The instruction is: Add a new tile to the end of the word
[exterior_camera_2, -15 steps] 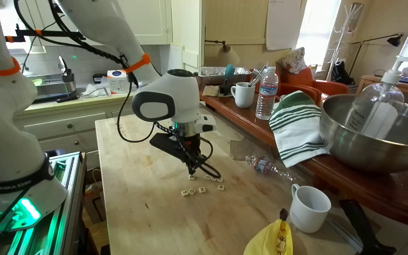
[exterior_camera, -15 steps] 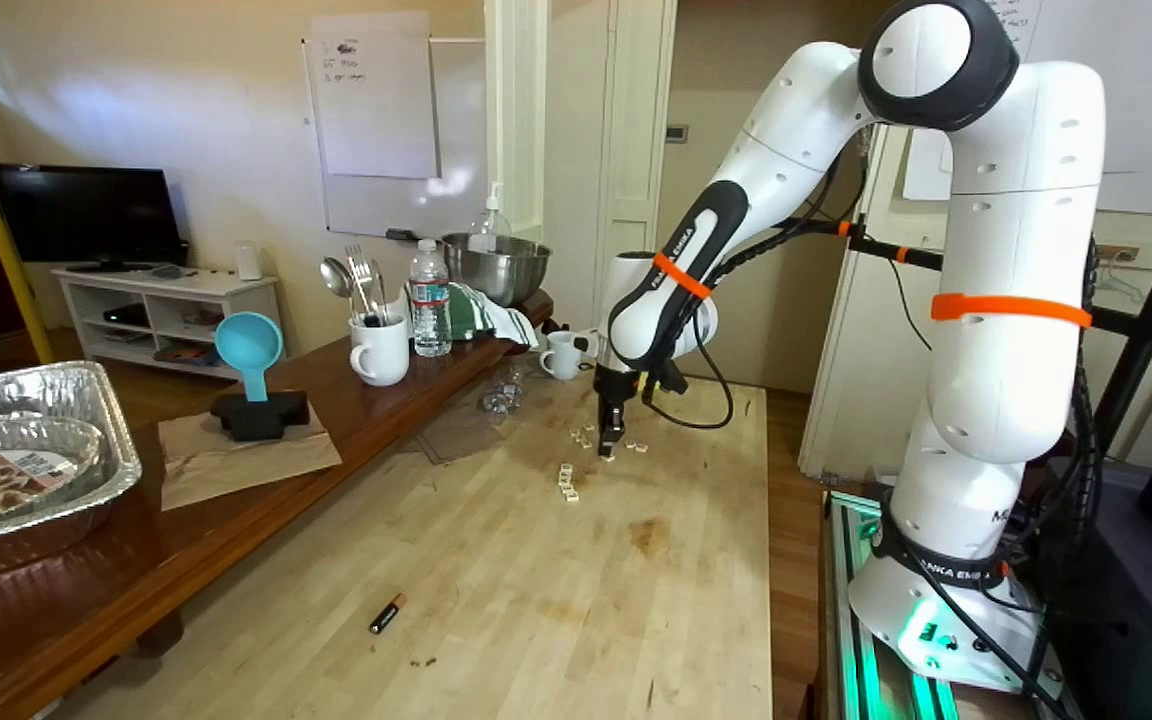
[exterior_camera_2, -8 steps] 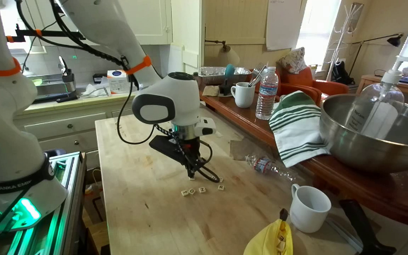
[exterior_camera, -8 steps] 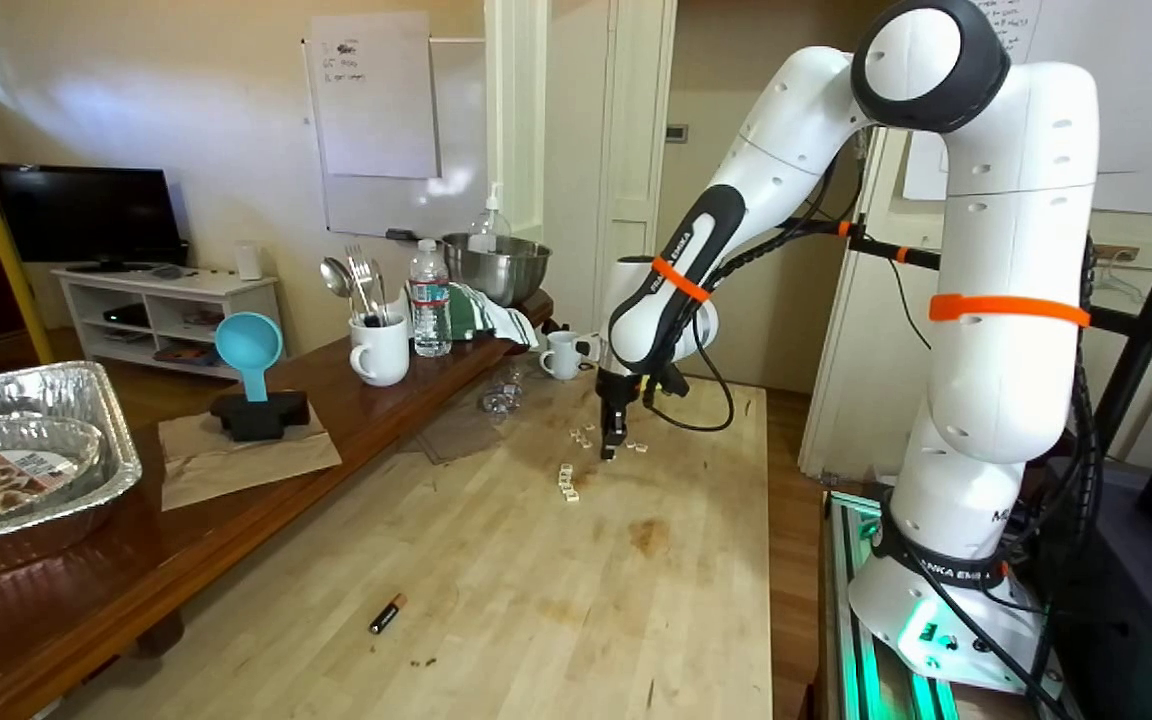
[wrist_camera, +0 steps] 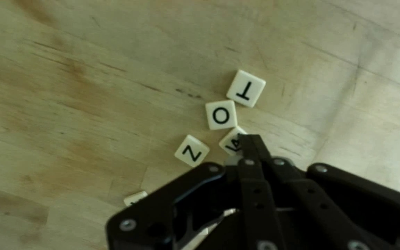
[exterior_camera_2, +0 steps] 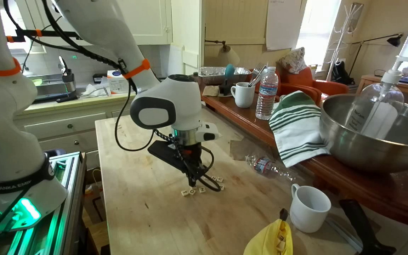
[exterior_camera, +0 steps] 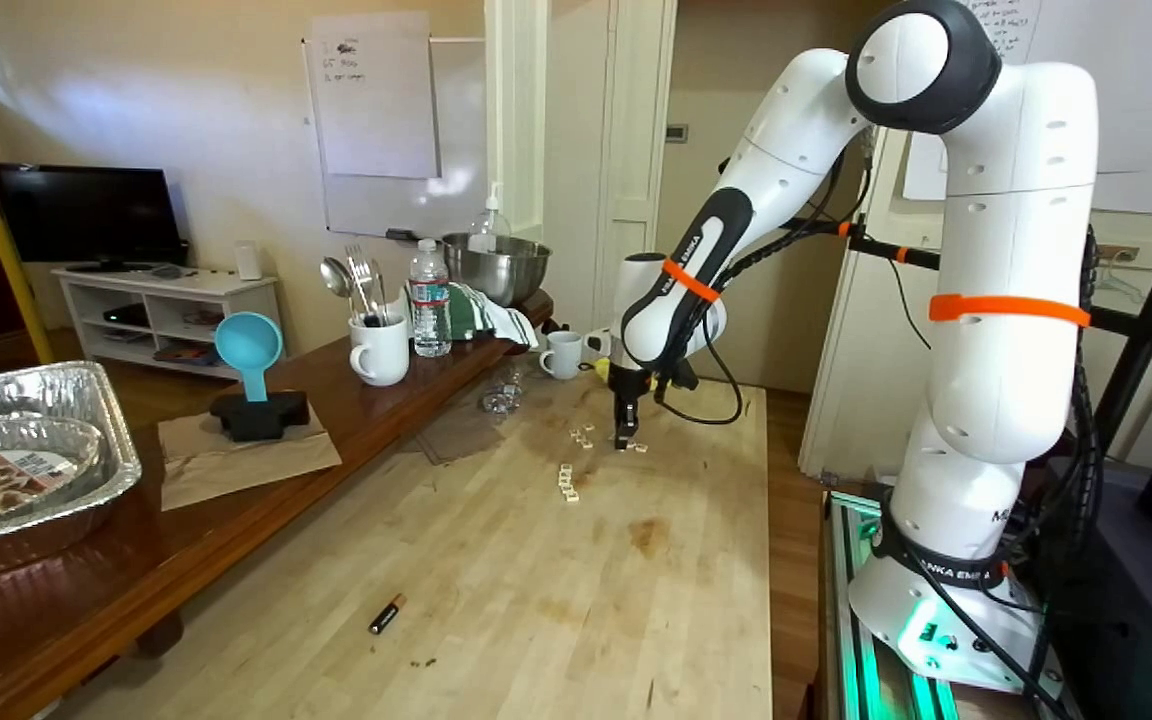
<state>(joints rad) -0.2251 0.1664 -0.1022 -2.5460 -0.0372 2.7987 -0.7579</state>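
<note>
- Claw (wrist_camera: pixel 254 144): closed, seemingly empty, tip hiding part of the likely new tile (wrist_camera: pixel 229 141).
- Word (wrist_camera: pixel 230 107), probably T tile (wrist_camera: pixel 246 88) and O tile (wrist_camera: pixel 221 115): slanting, its O end up-left of the claw in wrist view.

1 black television (exterior_camera: pixel 86 213) on a white stand (exterior_camera: pixel 206 284), cream walls (exterior_camera: pixel 226 130), brown wooden floor (exterior_camera: pixel 792 445), bright windows (exterior_camera_2: pixel 319 32)

Lettered tiles (wrist_camera: pixel 225 124), square, off-white, black characters.
In the wrist view, T tile (wrist_camera: pixel 250 86) and O tile (wrist_camera: pixel 221 115) lie flat, face up, close together; third tile (wrist_camera: pixel 230 139), partly covered, just beside the O. In an exterior view, a crooked row of tiles (exterior_camera: pixel 566 482) on the tabletop (exterior_camera: pixel 516 570), letters too small to read.
</note>
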